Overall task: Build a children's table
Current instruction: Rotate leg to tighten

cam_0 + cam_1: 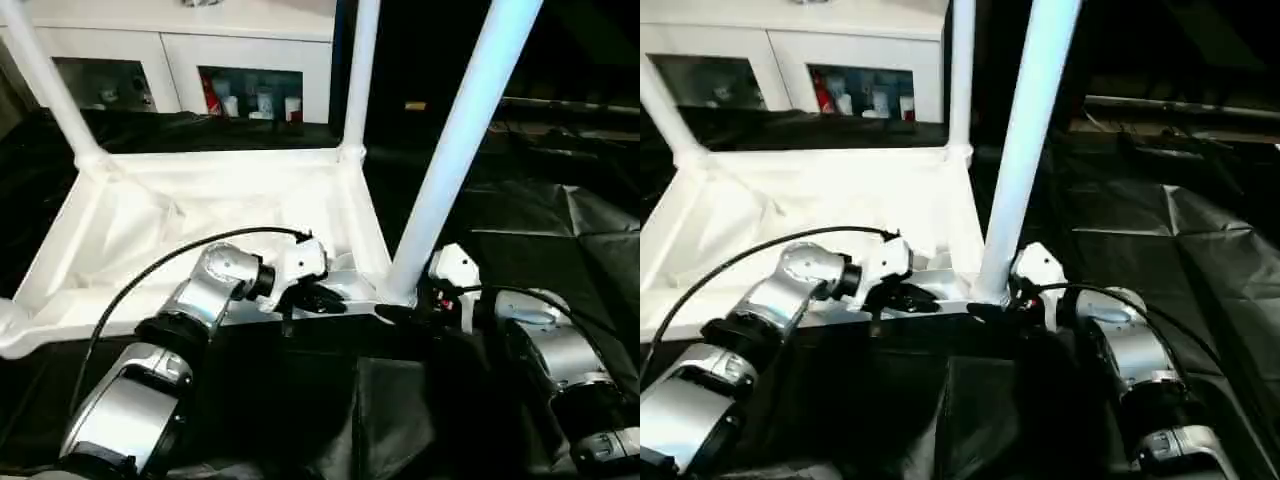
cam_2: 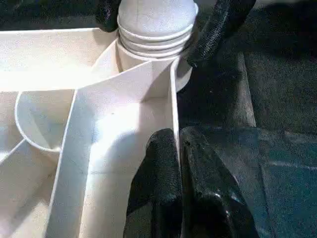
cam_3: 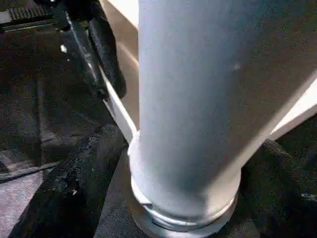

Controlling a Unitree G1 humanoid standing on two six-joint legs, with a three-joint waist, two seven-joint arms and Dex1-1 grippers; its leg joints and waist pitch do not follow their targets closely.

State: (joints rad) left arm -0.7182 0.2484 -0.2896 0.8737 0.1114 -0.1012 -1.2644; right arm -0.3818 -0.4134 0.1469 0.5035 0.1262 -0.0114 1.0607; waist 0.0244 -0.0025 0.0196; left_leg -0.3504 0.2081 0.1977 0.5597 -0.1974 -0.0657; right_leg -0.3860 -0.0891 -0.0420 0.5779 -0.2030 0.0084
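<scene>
Black crinkled sheet (image 1: 560,230) spread as the work surface, under both grippers. Directly on it, just ahead of the left gripper (image 1: 318,297) and beside the right gripper (image 1: 405,312): upturned white table top (image 1: 130,240), ribbed side up, legs rising from the corners.

A black sheet (image 1: 560,230) covers the work surface, creased and glossy, spreading from 3 o'clock down to 6 o'clock in the head views, with a folded flap (image 1: 390,400) near 6 o'clock. At 11 to 12 o'clock stands a white cabinet (image 1: 180,50) with two glass-fronted doors; behind the right-hand pane sit small containers (image 1: 250,100), one red, the rest pale and too blurred to identify.
</scene>
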